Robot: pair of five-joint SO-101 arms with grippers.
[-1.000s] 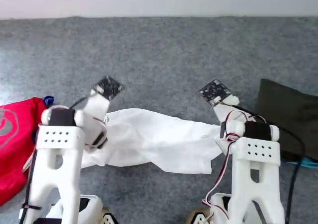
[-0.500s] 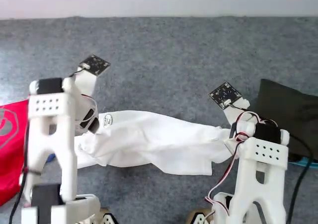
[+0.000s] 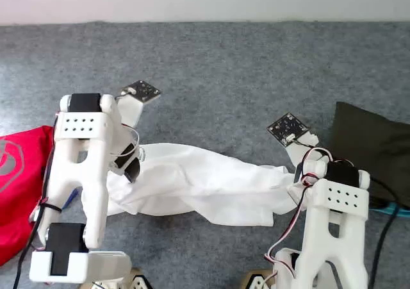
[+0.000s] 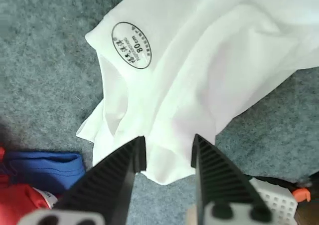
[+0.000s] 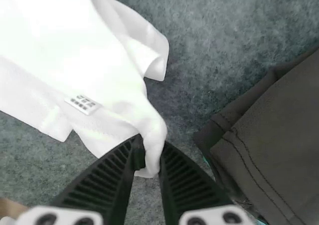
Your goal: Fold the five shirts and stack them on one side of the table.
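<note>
- The white shirt (image 3: pixel 205 189) lies crumpled on the tabletop (image 3: pixel 224 71) between the arms. It is light, limp fabric, likely to sag.
- The right pincer (image 5: pixel 149 159) is clamped on one corner.
- The left pincer (image 4: pixel 167 152) is parted, straddling the opposite edge.
- Take hold at corners or hems.

surface: grey felt-like table cover (image 3: pixel 224 65) | far edge: pale plain wall (image 3: pixel 205 0) | light: even, soft

red shirt (image 3: pixel 16 199), dark shirt (image 3: pixel 370 145) cropped, white shirt (image 3: pixel 205 183) part-hidden

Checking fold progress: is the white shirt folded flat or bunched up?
Bunched up: the white shirt lies rumpled in a loose strip, its end pinched in the right gripper.
</note>
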